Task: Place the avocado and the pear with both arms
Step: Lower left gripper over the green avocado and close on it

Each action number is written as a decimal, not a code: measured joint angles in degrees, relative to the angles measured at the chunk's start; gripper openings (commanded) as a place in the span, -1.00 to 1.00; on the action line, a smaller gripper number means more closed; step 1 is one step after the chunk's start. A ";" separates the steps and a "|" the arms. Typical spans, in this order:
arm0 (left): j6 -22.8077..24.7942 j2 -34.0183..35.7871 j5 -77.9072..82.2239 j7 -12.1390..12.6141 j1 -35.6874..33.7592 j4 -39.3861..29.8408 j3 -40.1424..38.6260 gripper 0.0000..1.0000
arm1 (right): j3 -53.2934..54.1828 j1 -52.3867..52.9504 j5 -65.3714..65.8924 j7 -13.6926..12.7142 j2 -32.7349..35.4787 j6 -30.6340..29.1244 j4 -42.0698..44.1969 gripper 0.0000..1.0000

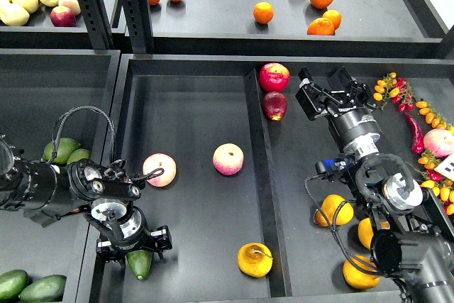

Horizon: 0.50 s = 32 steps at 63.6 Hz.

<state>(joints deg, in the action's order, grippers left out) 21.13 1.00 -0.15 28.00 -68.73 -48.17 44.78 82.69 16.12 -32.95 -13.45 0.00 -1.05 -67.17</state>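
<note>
The dark green avocado point(139, 263) lies at the front left of the middle tray. My left gripper point(133, 243) points down right over it, jaws on either side of its top; I cannot see whether they grip it. The yellow-orange pear point(255, 259) with its brown stem lies at the tray's front right, untouched. My right gripper point(325, 92) is open and empty above the right tray, next to two red apples point(274, 76).
Two pink-yellow peaches point(228, 159) lie mid-tray. A raised divider point(261, 175) separates the middle and right trays. Oranges point(333, 209) and my right arm fill the right tray's front. Paler avocados point(62, 150) lie in the left tray. Chillies and small tomatoes point(408, 104) sit far right.
</note>
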 measured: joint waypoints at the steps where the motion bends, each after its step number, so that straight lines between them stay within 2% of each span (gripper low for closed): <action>1: 0.18 0.01 -0.03 0.00 0.00 0.02 -0.02 0.14 | -0.01 -0.03 0.00 0.00 0.00 -0.01 -0.01 0.99; 19: 4.47 0.46 -0.78 0.00 -0.18 0.83 -0.78 -0.52 | -0.03 -0.19 0.00 0.00 0.00 -0.16 -0.07 0.99; 32: 6.31 0.58 -1.93 0.00 0.02 1.45 -3.07 -0.64 | -0.11 -0.54 0.00 0.00 0.00 -0.25 -0.09 0.99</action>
<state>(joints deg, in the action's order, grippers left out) 27.45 1.57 -2.08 28.00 -68.71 -46.72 41.71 82.58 15.58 -32.96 -13.45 0.00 -1.31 -67.25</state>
